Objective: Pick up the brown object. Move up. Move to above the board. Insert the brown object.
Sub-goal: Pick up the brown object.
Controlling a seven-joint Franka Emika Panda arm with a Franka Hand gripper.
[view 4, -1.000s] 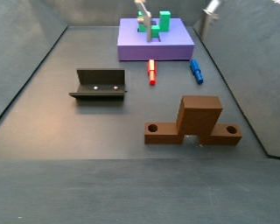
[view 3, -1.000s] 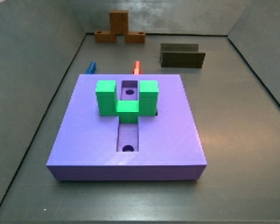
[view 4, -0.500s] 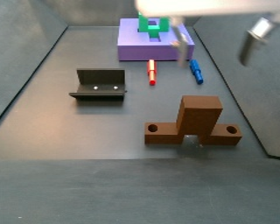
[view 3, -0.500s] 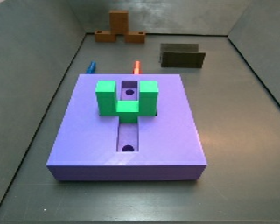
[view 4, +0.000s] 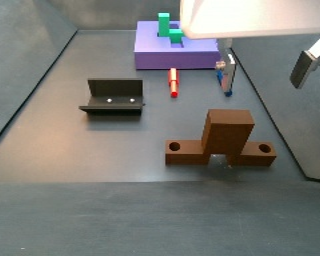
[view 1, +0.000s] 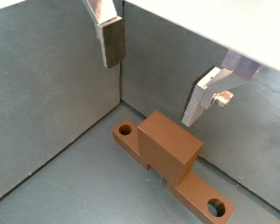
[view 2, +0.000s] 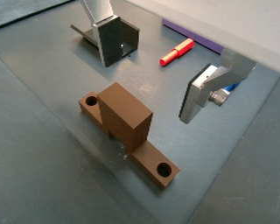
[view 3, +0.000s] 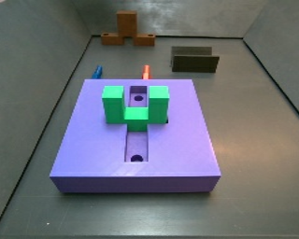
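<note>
Pick-up approach is the step in hand. In both wrist views the hand (view 1: 154,74) hangs above the brown object (view 1: 168,150) with its fingers (view 2: 113,39) spread wide and nothing between them. Brown object rests on the grey surface (view 2: 38,131), below the hand, untouched. Next move — judged from this — descend, straddle the upright block, then close. Board (view 4: 175,46) lies well beyond the hand.
</note>
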